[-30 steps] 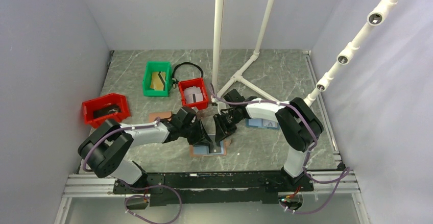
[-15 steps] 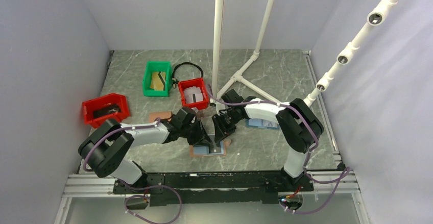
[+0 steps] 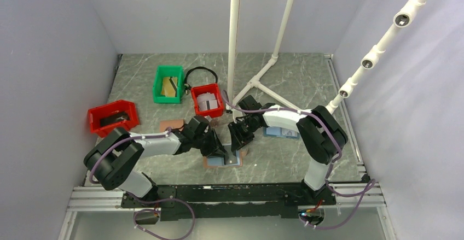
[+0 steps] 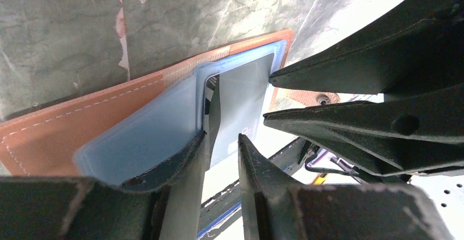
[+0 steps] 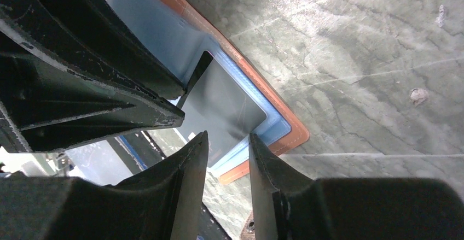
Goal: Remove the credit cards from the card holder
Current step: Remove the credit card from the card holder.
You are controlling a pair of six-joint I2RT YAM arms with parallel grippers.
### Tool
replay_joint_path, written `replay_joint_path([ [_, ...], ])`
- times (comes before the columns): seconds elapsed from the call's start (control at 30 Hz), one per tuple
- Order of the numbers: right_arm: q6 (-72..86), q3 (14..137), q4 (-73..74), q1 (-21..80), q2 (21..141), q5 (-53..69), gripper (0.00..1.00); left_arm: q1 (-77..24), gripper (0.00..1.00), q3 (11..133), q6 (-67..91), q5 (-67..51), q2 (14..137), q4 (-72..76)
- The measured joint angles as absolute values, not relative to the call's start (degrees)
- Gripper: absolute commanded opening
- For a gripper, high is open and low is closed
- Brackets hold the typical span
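Observation:
The brown card holder (image 3: 209,162) lies open on the table, light blue inside up; it also shows in the left wrist view (image 4: 82,125) and the right wrist view (image 5: 273,114). A pale grey credit card (image 4: 243,100) sticks partly out of its blue pocket (image 5: 221,109). My left gripper (image 4: 221,141) is slightly open, one fingertip (image 4: 191,147) resting on the blue flap beside the card. My right gripper (image 5: 227,141) is slightly open, with its tips on either side of the card's outer edge. Both grippers meet over the holder (image 3: 225,148).
A red bin (image 3: 208,100) with pale cards, a green bin (image 3: 168,84) and a second red bin (image 3: 113,117) stand behind left. A brown flat piece (image 3: 171,125) lies just behind the left arm, and a blue holder (image 3: 282,132) lies right. White pipes (image 3: 235,37) rise behind.

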State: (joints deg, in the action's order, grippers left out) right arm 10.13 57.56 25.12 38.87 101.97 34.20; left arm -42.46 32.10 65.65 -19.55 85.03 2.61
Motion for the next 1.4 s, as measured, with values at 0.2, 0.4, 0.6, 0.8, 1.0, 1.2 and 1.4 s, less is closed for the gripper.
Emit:
replay_joint_path([
  [0.2, 12.1, 57.6, 24.2, 37.7, 103.9, 38.8, 0.28, -42.4, 0.33, 30.8, 66.1, -20.8, 85.0, 4.0],
  [0.4, 15.1, 57.5, 22.2, 36.4, 106.6, 44.2, 0.2, -42.3, 0.34, 29.2, 67.4, -23.2, 85.0, 5.0],
  [0.6, 17.7, 57.2, 19.0, 35.6, 108.9, 48.9, 0.16, -42.3, 0.42, 27.8, 69.9, -25.1, 84.4, 5.6],
  [0.8, 17.1, 57.1, 19.1, 36.4, 109.2, 48.9, 0.16, -42.3, 0.42, 23.2, 76.5, -23.6, 80.9, 9.2],
  [1.0, 16.3, 57.1, 19.5, 37.1, 108.9, 48.5, 0.17, -42.0, 0.44, 21.4, 82.8, -21.4, 78.8, 9.5],
  [1.2, 15.9, 57.1, 19.7, 37.3, 108.7, 47.9, 0.17, -41.9, 0.47, 22.9, 85.0, -21.6, 79.8, 7.3],
  [1.4, 16.1, 57.1, 19.5, 37.4, 108.7, 48.3, 0.17, -41.8, 0.42, 19.8, 86.9, -21.4, 78.9, 12.4],
])
